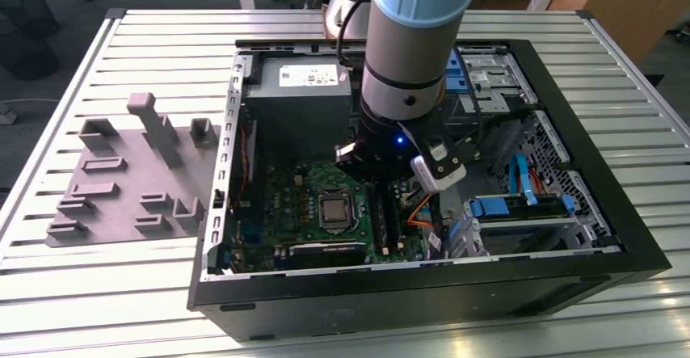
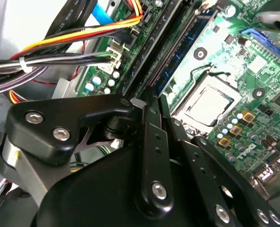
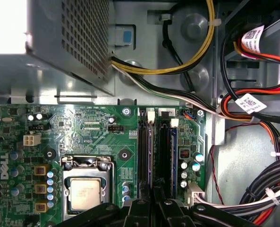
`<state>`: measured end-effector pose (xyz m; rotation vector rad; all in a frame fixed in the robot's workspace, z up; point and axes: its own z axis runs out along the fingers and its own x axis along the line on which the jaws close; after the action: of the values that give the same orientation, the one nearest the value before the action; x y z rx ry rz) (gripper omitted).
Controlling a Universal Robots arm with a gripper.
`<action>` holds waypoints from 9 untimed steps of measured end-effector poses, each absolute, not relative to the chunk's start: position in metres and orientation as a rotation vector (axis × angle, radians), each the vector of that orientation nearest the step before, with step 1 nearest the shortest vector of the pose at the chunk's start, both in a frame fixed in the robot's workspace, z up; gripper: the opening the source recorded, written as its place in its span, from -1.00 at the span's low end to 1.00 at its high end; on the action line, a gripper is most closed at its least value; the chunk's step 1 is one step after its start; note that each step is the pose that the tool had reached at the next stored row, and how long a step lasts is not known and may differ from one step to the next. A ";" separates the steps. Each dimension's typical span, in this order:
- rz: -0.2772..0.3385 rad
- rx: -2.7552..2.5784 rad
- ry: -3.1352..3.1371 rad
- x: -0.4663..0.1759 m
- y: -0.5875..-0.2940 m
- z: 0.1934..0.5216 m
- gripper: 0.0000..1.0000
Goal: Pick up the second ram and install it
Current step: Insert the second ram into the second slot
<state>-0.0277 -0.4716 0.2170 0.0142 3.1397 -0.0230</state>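
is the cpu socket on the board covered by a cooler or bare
Bare. The square silver processor socket on the green motherboard shows its metal lid and retention frame in both wrist views, with no cooler or fan over it.

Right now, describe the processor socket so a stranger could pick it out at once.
Find the open black computer case lying on the slatted table, then the green motherboard on its floor. Near the board's middle, beside the long black memory slots, sits the processor socket. It is the one large square with a metal frame around a flat silvery lid; everything near it is small or narrow.
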 end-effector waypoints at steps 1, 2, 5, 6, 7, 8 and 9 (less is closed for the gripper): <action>-0.022 0.014 3.140 -0.028 -0.472 0.218 -0.73; -0.021 0.014 3.140 -0.028 -0.472 0.218 -0.73; -0.022 0.018 3.140 -0.028 -0.472 0.217 -0.73; -0.022 0.022 3.140 -0.028 -0.472 0.217 -0.73; -0.022 0.027 3.140 -0.028 -0.472 0.217 -0.73; -0.022 0.032 3.140 -0.028 -0.472 0.217 -0.73; -0.022 0.036 3.140 -0.028 -0.472 0.217 -0.73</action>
<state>-0.0278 -0.4717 0.2169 0.0362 3.1396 -0.0216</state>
